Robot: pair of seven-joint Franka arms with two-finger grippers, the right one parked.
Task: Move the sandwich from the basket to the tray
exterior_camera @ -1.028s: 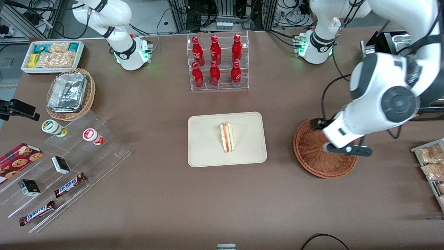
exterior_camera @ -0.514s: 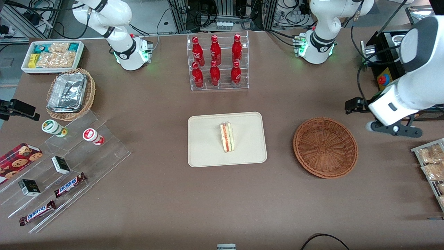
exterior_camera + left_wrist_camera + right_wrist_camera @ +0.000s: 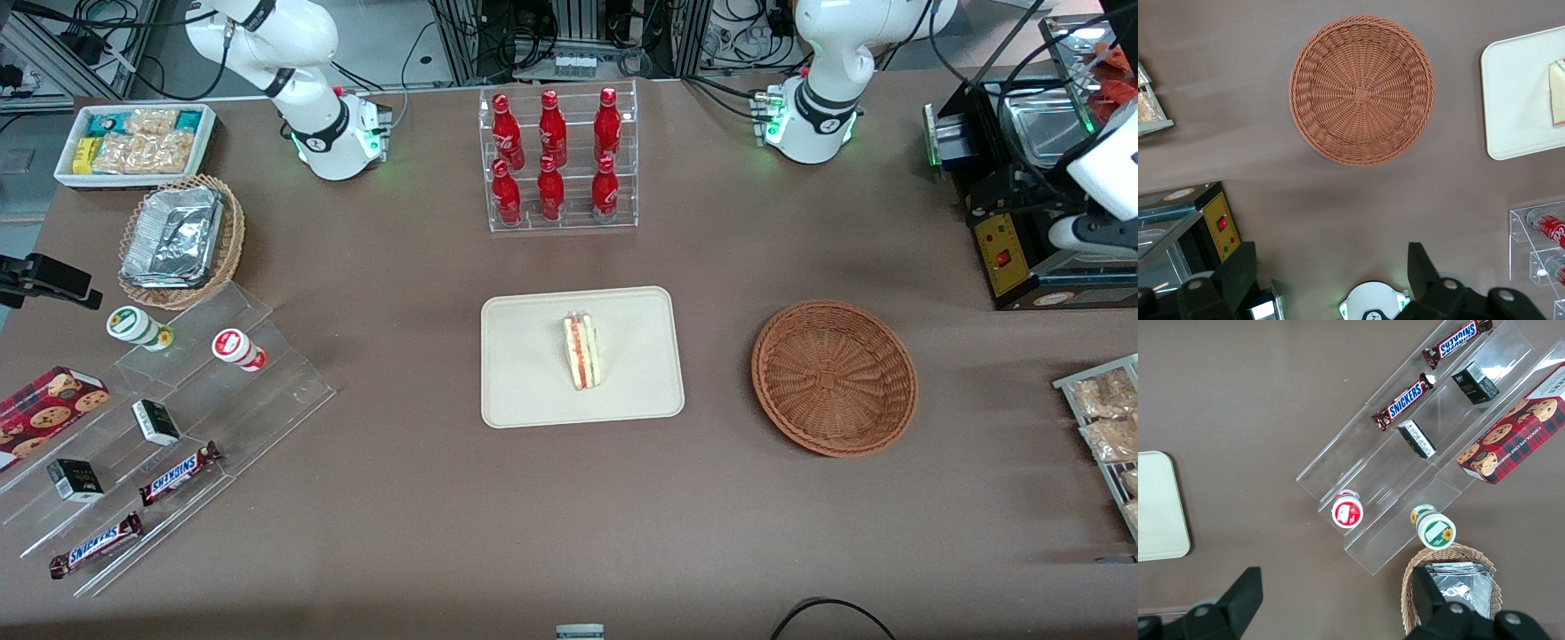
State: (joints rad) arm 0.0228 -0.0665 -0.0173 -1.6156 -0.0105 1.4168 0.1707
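Where the sandwich lies: on the tray, at about the centre of the front view, standing on its edge with its red-orange and green filling edge turned up toward the camera.
Sandwich: clear-wrapped, well inside the rim and touching none of it; nothing holds it.
Tray: flat on the brown table, nearer the front camera than the rack of red bottles.
Basket: beside the tray toward the working arm's end of the table, apart from it; only its woven bottom shows inside.
Gripper: raised high over the table at the working arm's end, looking straight down, well apart from the basket and from the sandwich.
Fingers: spread wide, with nothing between them.
Below the gripper: bare table, the arm's round white base, and a black box with a yellow panel just beside it.
Toward the parked arm's end: a tan wicker basket of foil containers and clear stepped shelves with snack bars.
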